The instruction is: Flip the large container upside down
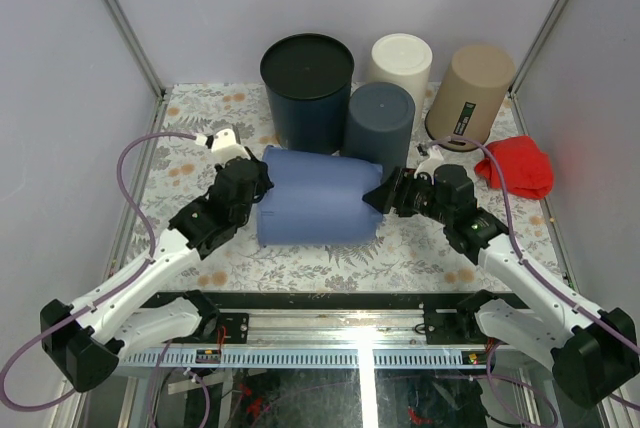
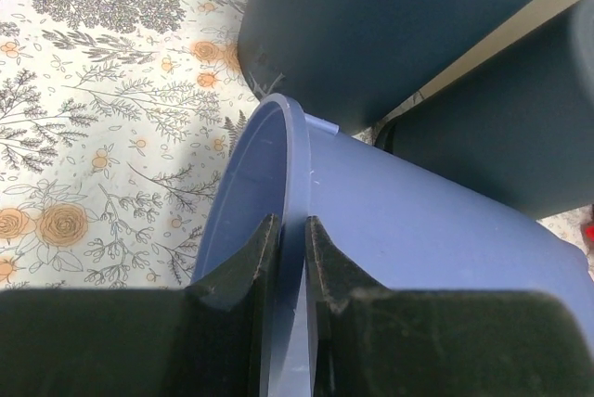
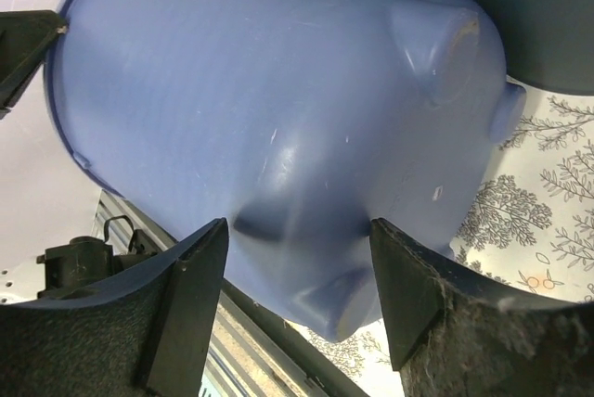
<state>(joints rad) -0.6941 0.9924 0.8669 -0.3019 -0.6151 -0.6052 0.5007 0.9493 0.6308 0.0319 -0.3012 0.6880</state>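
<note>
The large blue container (image 1: 318, 210) lies on its side on the floral table, its open mouth to the left and its footed bottom to the right. My left gripper (image 1: 262, 184) is shut on its rim; in the left wrist view the two fingers (image 2: 292, 223) pinch the thin blue rim wall (image 2: 295, 165). My right gripper (image 1: 380, 196) is open at the container's bottom end. In the right wrist view its fingers (image 3: 297, 230) stand wide apart on either side of the blue underside (image 3: 278, 91), against a moulded foot.
Right behind the blue container stand a black-lidded dark bin (image 1: 307, 88) and a dark grey container (image 1: 380, 126). Behind those stand a white one (image 1: 401, 60) and a tan one (image 1: 470, 93). A red cloth (image 1: 517, 166) lies at the right. The table's front rail is close.
</note>
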